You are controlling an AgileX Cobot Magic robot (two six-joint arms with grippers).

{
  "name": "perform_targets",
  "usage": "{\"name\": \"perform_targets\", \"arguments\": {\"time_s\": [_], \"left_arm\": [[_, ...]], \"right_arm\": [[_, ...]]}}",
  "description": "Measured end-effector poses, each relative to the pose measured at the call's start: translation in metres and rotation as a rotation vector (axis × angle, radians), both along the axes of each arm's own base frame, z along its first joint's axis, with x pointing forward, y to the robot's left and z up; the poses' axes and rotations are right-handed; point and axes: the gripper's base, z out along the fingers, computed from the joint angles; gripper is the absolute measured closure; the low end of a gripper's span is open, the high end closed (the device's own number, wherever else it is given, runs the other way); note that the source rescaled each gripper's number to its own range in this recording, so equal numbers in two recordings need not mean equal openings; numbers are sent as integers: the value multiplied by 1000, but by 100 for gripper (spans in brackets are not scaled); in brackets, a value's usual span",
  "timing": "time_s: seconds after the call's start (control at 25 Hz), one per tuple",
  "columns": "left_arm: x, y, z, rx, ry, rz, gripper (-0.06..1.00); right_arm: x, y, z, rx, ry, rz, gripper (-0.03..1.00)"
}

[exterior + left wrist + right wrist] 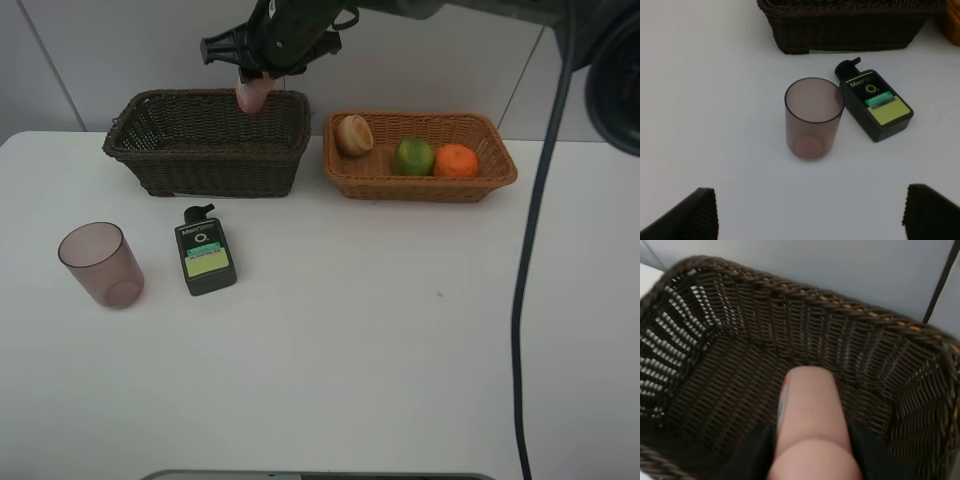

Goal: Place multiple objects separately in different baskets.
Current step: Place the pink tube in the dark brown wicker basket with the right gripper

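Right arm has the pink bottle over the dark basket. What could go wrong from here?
1. The pink bottle, clamped in the right gripper, hangs above the dark basket; dropped from there it might bounce or hit the rim.
2. The open left gripper faces the upright cup; a finger could tip it onto the black bottle beside it.

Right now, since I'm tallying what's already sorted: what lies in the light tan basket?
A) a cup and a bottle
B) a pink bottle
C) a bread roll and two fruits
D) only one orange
C: the bread roll, green fruit and orange all sit inside the light tan basket.
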Motion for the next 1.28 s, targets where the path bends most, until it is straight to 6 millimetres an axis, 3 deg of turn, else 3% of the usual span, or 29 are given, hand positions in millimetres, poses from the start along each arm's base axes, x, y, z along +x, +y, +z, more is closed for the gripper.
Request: {"name": "perform_targets", "arguments": {"time_s": [0.28, 0.68, 0.96, 1.0, 1.08, 1.28], "left_arm": [[0, 0, 0, 0, 0, 0, -1], [0, 0, 0, 0, 0, 0, -1], [0, 0, 0, 0, 0, 0, -1], [0, 0, 0, 0, 0, 0, -1], [0, 0, 0, 0, 0, 0, -1], [0, 0, 0, 0, 0, 0, -1]], "right_arm": [[15, 0, -40, -9, 11, -4, 96], [21, 3, -64, -6, 18, 1, 96], [22, 3, -66, -4, 16, 0, 95], [22, 3, -66, -5, 16, 0, 93], [22, 3, -66, -5, 16, 0, 78], [20, 3, -67, 0, 38, -7, 30]]}}
